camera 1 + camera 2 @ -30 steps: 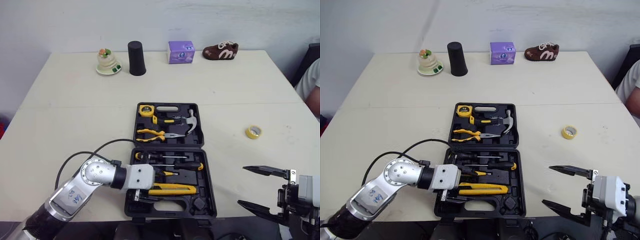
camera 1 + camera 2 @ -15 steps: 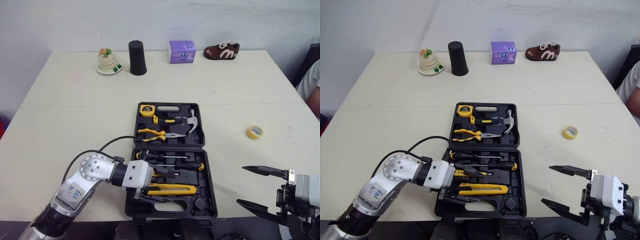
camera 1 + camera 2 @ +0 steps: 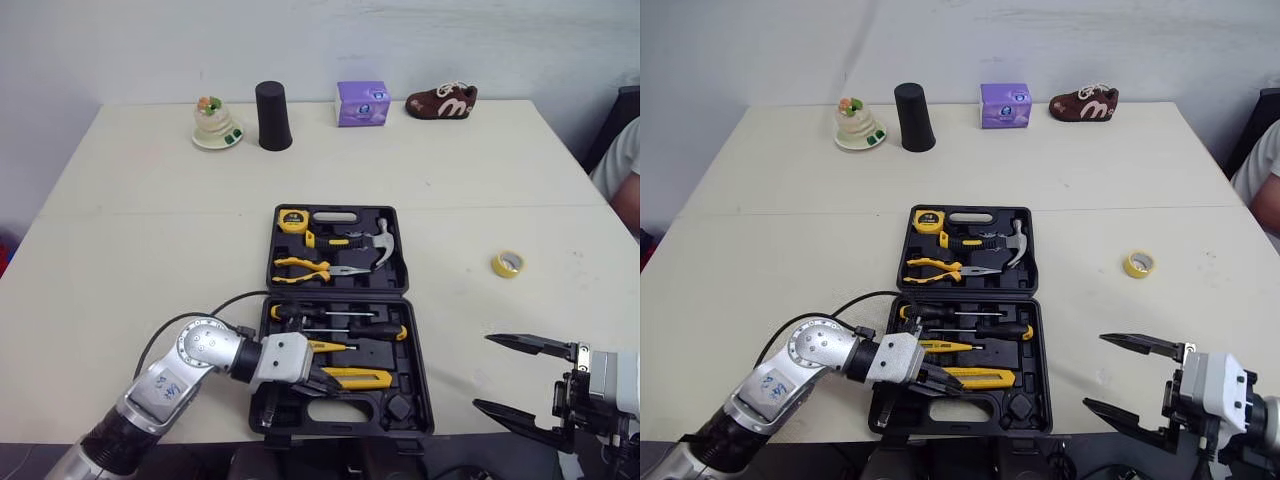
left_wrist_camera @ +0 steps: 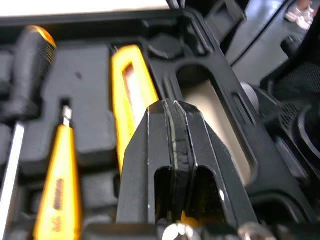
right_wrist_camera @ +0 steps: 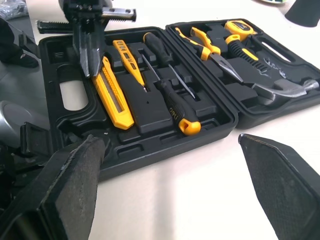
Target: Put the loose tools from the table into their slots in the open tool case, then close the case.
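our left end effector (image 4: 175, 106) has its two fingers pressed together with nothing between them. it points down into the near half of the tool case (image 3: 423, 372), with its tips at the utility knife (image 3: 358, 377); we cannot tell whether they touch it or sit just above. our right end effector (image 3: 517, 381) hangs with its fingers wide apart off the case's right side, near its front corner, holding nothing.

the knife lies in its slot in the near half, beside the screwdrivers (image 3: 345, 331). we judge it light, stiff and smooth-sided, so it should seat best with a flat push along its back, not a pinch, and closed fingertips suit that. they could slide off the slick yellow shell if they press at an angle.

outside the case, to its right on the surface (image 3: 150, 230), lies a yellow roll of tape (image 3: 507, 264), well apart from the case rim. it looks light and rigid, and likely to skid if nudged. we would take it across the ring's wall, one finger inside the hole.

the far half of the case carries the hammer (image 3: 379, 246), pliers (image 3: 308, 268) and tape measure (image 3: 292, 220), so we expect it to feel heavy on its hinge. we would lift it by the far rim at the handle cut-out.
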`<move>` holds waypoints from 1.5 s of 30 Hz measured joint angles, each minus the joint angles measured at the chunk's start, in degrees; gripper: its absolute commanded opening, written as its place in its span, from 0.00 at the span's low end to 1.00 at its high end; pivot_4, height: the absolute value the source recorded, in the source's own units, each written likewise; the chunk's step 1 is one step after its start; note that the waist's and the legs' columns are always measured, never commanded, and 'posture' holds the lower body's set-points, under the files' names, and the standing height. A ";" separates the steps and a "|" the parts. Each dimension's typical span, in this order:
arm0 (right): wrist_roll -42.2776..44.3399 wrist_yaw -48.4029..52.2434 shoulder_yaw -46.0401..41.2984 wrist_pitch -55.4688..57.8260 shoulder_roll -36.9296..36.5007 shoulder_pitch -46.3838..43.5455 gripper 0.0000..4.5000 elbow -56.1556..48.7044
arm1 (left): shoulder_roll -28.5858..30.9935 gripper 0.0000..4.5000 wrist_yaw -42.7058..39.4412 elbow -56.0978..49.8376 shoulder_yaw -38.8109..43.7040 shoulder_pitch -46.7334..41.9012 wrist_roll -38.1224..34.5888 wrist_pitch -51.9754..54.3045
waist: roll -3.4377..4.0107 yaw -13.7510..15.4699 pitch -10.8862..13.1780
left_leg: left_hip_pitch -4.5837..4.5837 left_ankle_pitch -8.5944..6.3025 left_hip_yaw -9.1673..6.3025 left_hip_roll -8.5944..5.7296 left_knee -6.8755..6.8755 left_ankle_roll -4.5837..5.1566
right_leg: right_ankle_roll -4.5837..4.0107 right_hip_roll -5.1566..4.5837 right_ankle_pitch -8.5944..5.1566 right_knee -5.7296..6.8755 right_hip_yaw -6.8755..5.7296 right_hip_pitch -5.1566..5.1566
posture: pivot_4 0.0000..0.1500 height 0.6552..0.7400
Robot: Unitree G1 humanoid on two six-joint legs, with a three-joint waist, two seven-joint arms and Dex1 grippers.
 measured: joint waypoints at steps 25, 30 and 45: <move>-2.74 -2.97 -2.94 -1.33 2.70 -0.06 1.00 6.99 | -5.03 0.15 7.31 4.63 4.15 1.88 -0.76 -0.01 | -0.05 0.12 -0.76 | 0.87 0.08 -1.02 -0.35 -0.36 0.05 | -1.01 0.10 -0.51 -0.11 0.06 0.79 | 1.00 1.00; -4.52 -8.30 -11.44 -2.85 2.52 -3.58 1.00 17.57 | -2.09 0.59 9.48 1.36 23.43 5.08 -12.51 3.24 | -0.13 -0.45 -0.65 | 0.56 -0.20 -0.82 -0.38 -0.43 0.03 | -0.57 -0.01 -0.24 -0.14 0.05 0.70 | 1.00 1.00; -17.69 -35.05 -23.92 -9.70 0.51 -7.11 1.00 51.29 | 3.53 0.99 21.00 36.38 61.40 19.31 -8.24 -12.53 | -0.08 -1.13 -0.60 | -0.04 -0.67 -0.73 -0.28 -0.44 -0.51 | -0.45 0.03 -0.72 -0.12 -0.09 -0.29 | 1.00 1.00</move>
